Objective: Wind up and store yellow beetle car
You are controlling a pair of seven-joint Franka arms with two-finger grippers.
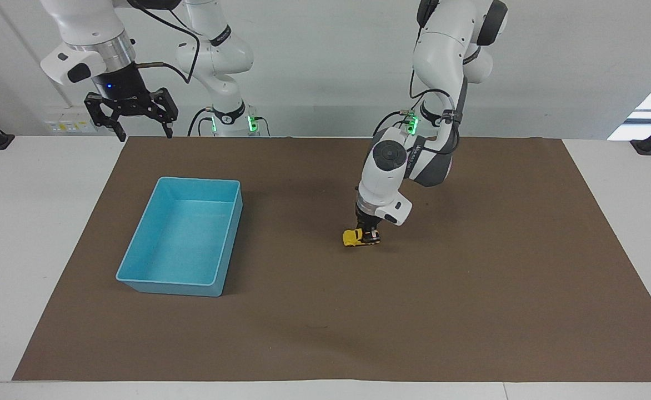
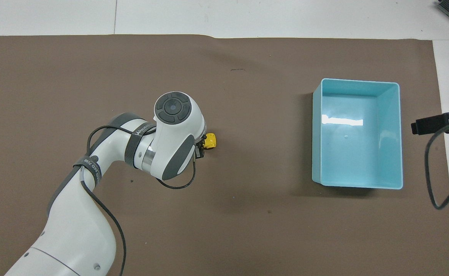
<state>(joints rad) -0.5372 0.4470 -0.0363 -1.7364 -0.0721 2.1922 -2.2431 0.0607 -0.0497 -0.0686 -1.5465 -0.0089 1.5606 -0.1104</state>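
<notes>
Your left gripper (image 1: pixel 368 232) is pointing straight down and pinching the car (image 1: pixel 354 238) across its rear end. The car is sitting on the brown mat (image 1: pixel 470 289) near the middle of the table, well apart from the bin (image 1: pixel 131 266). Its long axis is running along the table's length, its free end pointing toward the bin. Your right arm is waiting, its gripper (image 1: pixel 131 114) hanging with fingers spread above the mat's side edge, level with the middle of the bin.
</notes>
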